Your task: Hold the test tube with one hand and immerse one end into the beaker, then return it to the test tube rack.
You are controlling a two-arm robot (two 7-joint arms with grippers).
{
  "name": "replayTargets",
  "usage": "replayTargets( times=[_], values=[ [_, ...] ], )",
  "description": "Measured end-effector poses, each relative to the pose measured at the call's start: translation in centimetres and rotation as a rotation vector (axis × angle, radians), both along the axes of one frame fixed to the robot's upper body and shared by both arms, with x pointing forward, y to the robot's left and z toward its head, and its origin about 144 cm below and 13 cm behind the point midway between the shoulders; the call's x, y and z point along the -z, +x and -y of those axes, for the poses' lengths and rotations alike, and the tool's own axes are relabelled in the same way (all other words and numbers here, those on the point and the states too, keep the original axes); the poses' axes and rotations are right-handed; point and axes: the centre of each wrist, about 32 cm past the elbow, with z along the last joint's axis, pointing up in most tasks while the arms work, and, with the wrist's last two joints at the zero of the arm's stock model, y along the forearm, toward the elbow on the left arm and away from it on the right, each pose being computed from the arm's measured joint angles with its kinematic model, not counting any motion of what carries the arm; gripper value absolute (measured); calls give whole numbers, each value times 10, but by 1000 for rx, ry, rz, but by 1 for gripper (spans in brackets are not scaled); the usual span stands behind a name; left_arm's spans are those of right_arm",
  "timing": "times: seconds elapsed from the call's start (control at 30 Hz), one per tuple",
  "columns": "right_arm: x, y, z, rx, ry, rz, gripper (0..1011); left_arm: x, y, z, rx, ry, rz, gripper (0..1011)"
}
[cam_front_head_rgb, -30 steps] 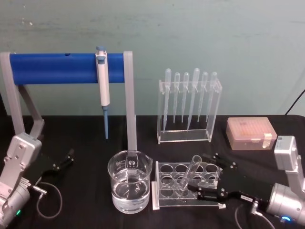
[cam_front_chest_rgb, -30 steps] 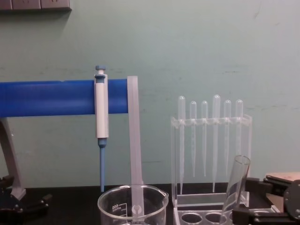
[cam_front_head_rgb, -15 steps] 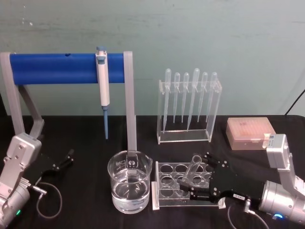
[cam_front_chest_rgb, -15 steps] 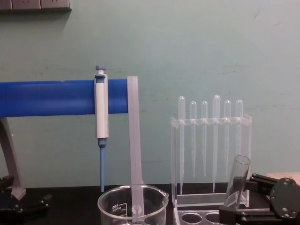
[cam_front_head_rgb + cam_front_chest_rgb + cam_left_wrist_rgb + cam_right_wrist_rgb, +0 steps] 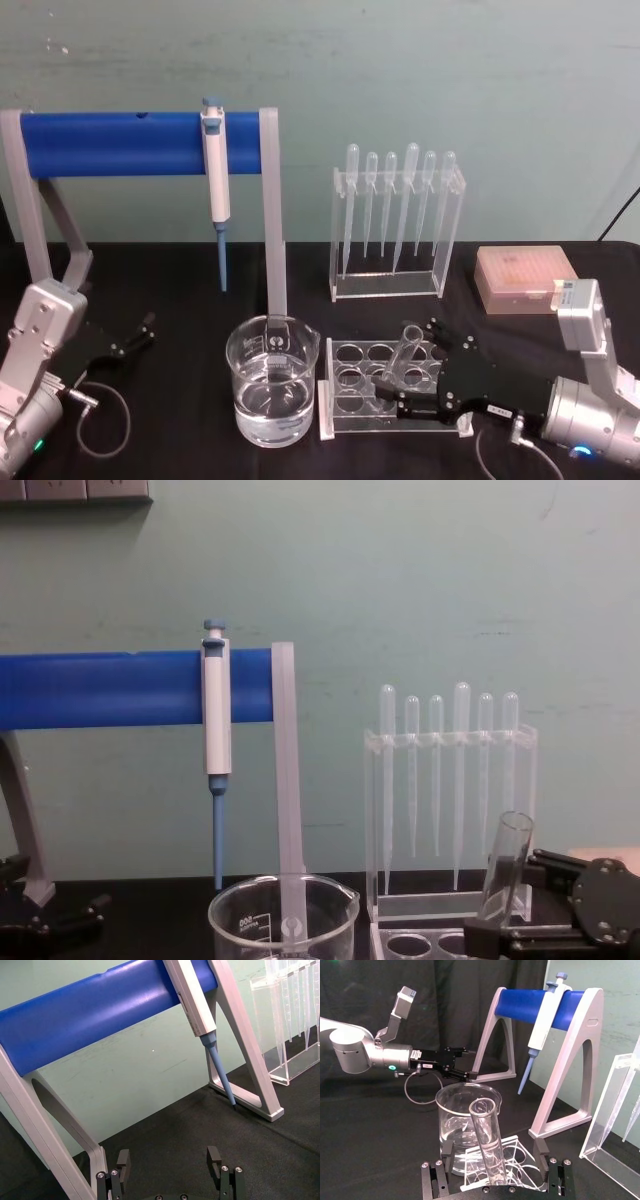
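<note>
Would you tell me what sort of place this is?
Most likely a laboratory bench: a pipettor hangs on a blue stand, plastic pipettes fill a clear rack, and a test tube leans near a glass beaker.

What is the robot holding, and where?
Nothing yet. The right gripper is open around the test tube, not touching it. The left gripper is empty.

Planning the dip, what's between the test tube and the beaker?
In the head view, only the test tube rack's empty left holes; the right gripper's open fingers flank the test tube.
</note>
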Motion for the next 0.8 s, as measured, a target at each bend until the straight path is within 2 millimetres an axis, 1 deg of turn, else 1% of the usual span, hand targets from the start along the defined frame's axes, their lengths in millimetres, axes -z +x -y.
replayTargets(
  times=[0.47,0.5,0.57,0.6,0.67,0.7,0.73,0.8],
  values=[
    [1,1,-1,2,7,-6,995,0,0,0,0,0,0,1000],
    [0,1,-1,2,7,-5,964,0,0,0,0,0,0,1000],
    [0,1,-1,2,6,-5,934,0,0,0,0,0,0,1000],
    [0,1,-1,2,6,-5,892,0,0,0,0,0,0,1000],
    [0,1,-1,2,6,-5,862,0,0,0,0,0,0,1000],
    [0,1,-1,2,6,-5,812,0,0,0,0,0,0,1000],
    [0,1,-1,2,6,-5,788,0,0,0,0,0,0,1000],
    [0,1,-1,2,6,-5,760,0,0,0,0,0,0,1000]
  ],
)
